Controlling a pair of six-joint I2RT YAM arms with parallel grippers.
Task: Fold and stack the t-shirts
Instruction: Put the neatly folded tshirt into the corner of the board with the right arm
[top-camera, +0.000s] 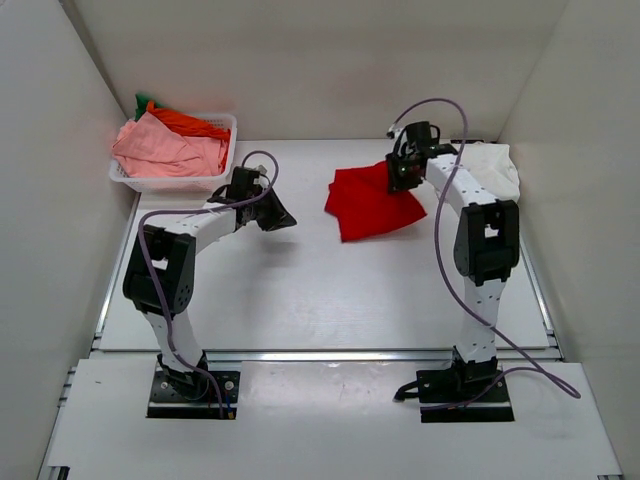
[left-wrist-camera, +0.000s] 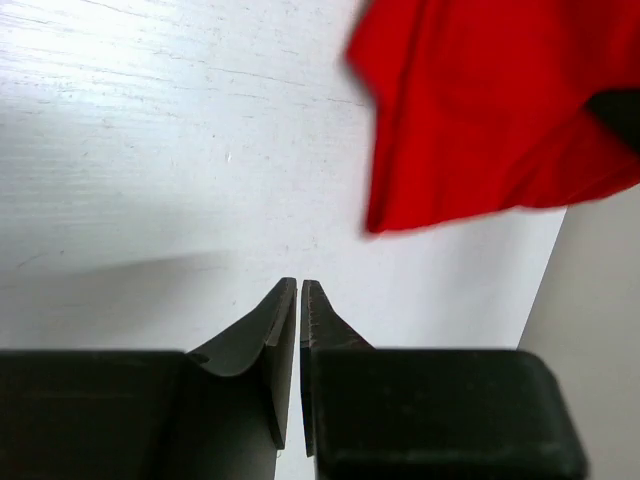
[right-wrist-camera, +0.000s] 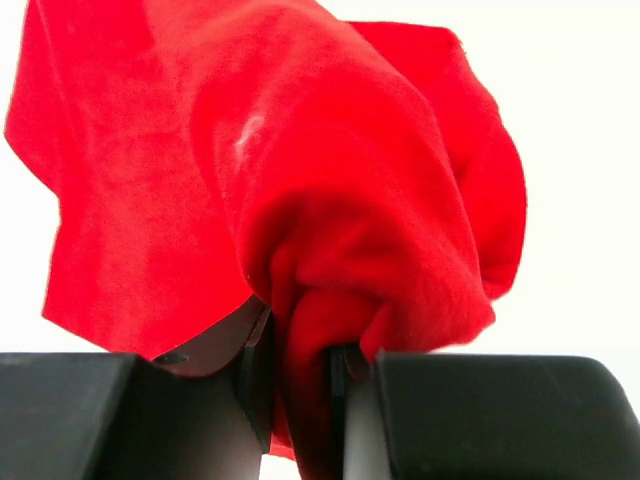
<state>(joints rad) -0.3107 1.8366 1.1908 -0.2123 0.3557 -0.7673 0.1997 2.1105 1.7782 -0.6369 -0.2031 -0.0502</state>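
From above, the red t-shirt (top-camera: 370, 205) is held up over the table, well to the right of the basket (top-camera: 160, 183). The right gripper (top-camera: 403, 175) is at its far edge. A pink t-shirt (top-camera: 165, 150), an orange t-shirt (top-camera: 185, 122) and a green t-shirt (top-camera: 143, 101) wait in the basket. A cream-white t-shirt (top-camera: 495, 165) lies farthest right of the basket. No stack shows, so I think most work is left.

In the left wrist view, the left gripper (left-wrist-camera: 300, 285) is pressed together on nothing.

In the right wrist view, the right gripper pinches a bunch of the red t-shirt.
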